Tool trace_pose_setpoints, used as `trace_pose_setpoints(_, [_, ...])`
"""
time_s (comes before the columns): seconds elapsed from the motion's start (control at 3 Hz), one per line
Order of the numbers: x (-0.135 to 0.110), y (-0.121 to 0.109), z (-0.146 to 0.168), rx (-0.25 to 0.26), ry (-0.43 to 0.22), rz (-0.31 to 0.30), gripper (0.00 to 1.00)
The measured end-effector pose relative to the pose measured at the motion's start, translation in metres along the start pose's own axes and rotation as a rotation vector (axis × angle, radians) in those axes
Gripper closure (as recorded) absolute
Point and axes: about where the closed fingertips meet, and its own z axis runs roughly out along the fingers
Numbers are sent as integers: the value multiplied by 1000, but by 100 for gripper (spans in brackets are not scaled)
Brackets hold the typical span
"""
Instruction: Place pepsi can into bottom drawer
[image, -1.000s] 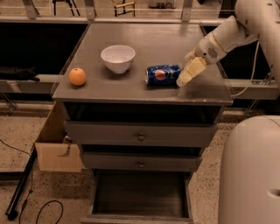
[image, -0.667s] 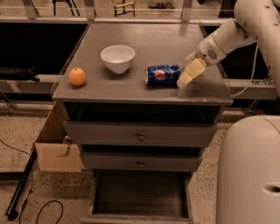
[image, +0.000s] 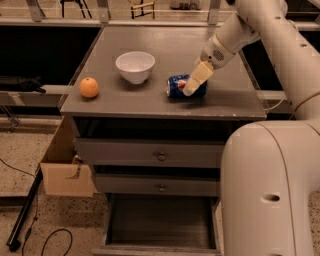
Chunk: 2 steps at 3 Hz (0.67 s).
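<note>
The pepsi can (image: 176, 86) lies on its side on the grey cabinet top (image: 150, 100), right of centre. My gripper (image: 193, 83) has come down from the upper right and sits over the can's right half, covering part of it. The bottom drawer (image: 160, 222) is pulled out below, a dark tray with low walls and nothing in it.
A white bowl (image: 135, 66) and an orange (image: 89, 87) sit on the cabinet top, left of the can. The two upper drawers (image: 160, 156) are closed. A cardboard box (image: 65, 172) stands left of the cabinet. My white body (image: 270, 195) fills the lower right.
My gripper has moved left, from beside the can's right end to over the can. The can, bowl and orange have stayed in place.
</note>
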Motion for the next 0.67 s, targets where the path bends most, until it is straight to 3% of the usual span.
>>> trace_pose_setpoints(0.33, [3,-2,0,4,-6,5,4])
trace_pose_setpoints(0.67, [3,-2,0,4,-6,5,23])
